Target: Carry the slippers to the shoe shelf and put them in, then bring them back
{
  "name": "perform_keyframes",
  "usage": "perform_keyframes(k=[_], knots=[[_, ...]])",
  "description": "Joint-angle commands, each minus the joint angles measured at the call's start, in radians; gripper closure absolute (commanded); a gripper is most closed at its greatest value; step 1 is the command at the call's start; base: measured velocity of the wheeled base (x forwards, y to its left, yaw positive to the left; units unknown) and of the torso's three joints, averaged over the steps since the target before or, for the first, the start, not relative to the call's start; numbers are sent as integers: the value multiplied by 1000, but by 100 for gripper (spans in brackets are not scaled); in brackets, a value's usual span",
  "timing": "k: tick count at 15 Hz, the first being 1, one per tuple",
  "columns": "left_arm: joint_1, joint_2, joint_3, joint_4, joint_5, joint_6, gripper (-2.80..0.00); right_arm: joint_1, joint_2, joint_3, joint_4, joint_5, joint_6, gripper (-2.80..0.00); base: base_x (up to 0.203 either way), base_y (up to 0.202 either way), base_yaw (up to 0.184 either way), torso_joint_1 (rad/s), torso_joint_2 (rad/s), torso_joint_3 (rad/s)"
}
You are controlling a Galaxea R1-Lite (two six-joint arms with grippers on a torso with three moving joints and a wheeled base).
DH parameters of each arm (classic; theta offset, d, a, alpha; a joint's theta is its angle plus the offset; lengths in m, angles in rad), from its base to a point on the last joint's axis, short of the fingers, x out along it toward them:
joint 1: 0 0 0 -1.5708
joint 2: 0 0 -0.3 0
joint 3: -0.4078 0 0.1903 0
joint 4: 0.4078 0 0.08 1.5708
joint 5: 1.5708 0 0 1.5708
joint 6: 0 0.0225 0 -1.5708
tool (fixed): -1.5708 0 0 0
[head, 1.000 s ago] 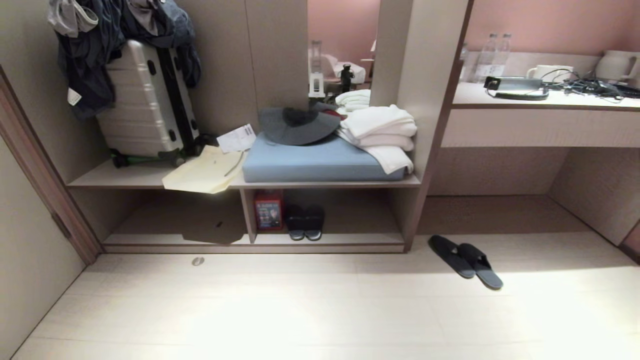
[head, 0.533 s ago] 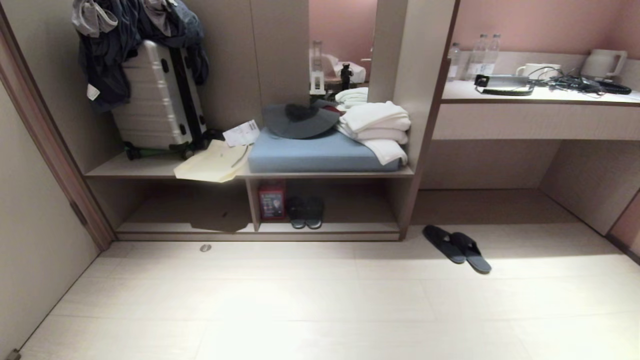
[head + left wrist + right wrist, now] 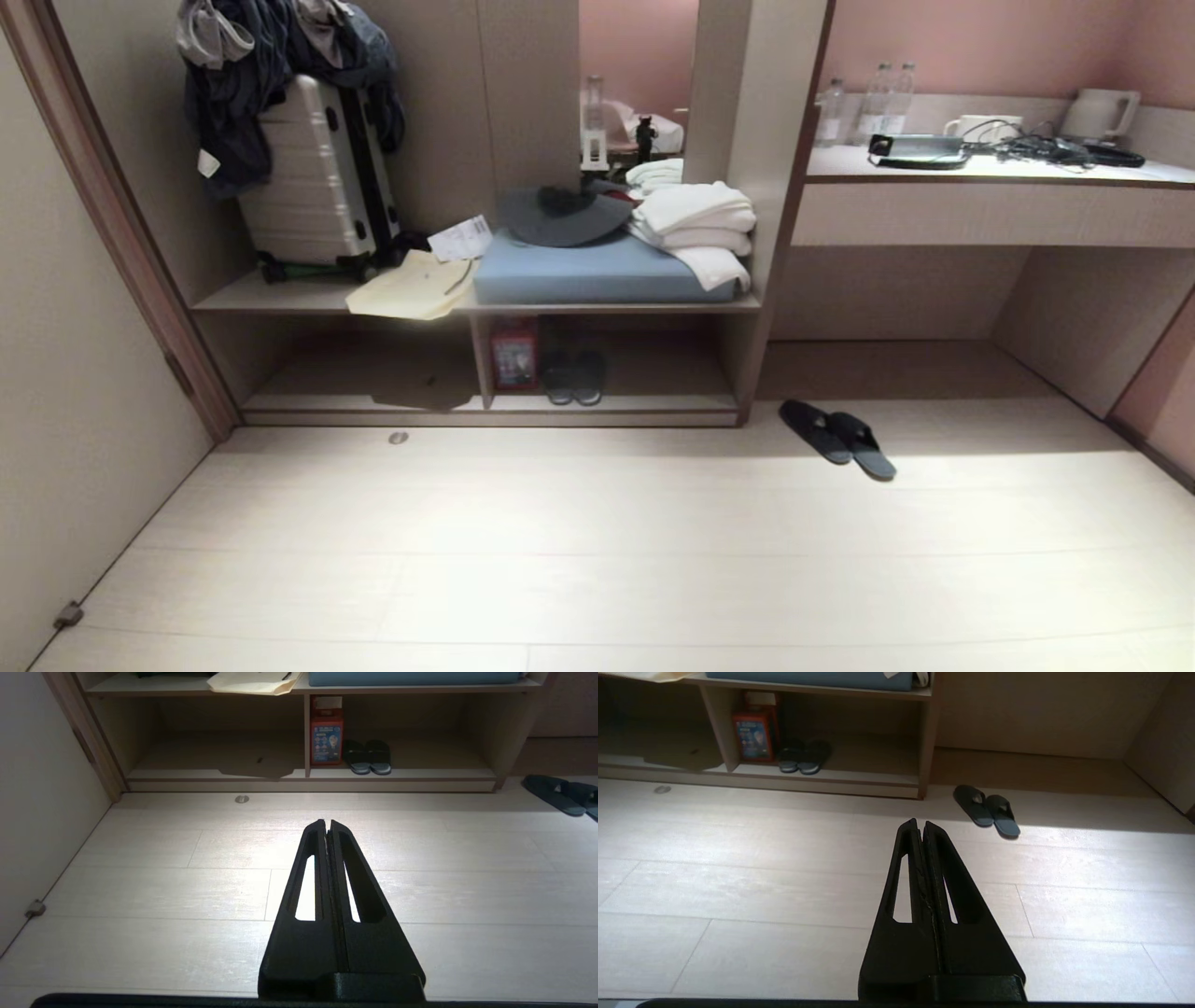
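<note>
Pale plank flooring (image 3: 597, 560) runs up to a built-in unit of light taupe wood laminate; its low open-fronted shoe shelf (image 3: 644, 403) sits under a bench board. Flat dark grey fabric slippers (image 3: 837, 439) are seen side by side on the floor just past the shelf's right end post, at the front edge of the recess under the long desk counter (image 3: 990, 173), not yet in the shelf. A second dark pair with lighter sole edges (image 3: 573, 377) is already parked in the shelf's right bay, next to a red printed box (image 3: 513, 354) against the divider, so free room is left toward the right end. Left gripper (image 3: 327, 822) is held out above bare floor, fingers pressed together, nothing held. Right gripper (image 3: 920, 822) likewise: fingers together, empty, aimed roughly at the slippers but well apart. Judged: pickup not started; approach needed first.
</note>
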Motion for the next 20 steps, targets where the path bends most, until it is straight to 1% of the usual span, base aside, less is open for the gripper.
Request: perform_keyframes(k=[1, 11, 20], knots=[[1, 0, 0, 0, 1, 0, 0, 0, 0, 0, 0, 0, 0, 0, -193, 0, 5, 6, 2, 6], [1, -2, 0, 0, 1, 4, 0, 0, 0, 2, 0, 0, 0, 0, -188, 0, 1, 2, 3, 3], [1, 0, 0, 0, 1, 4, 0, 0, 0, 2, -1, 0, 0, 0, 0, 0, 0, 0, 0, 0]])
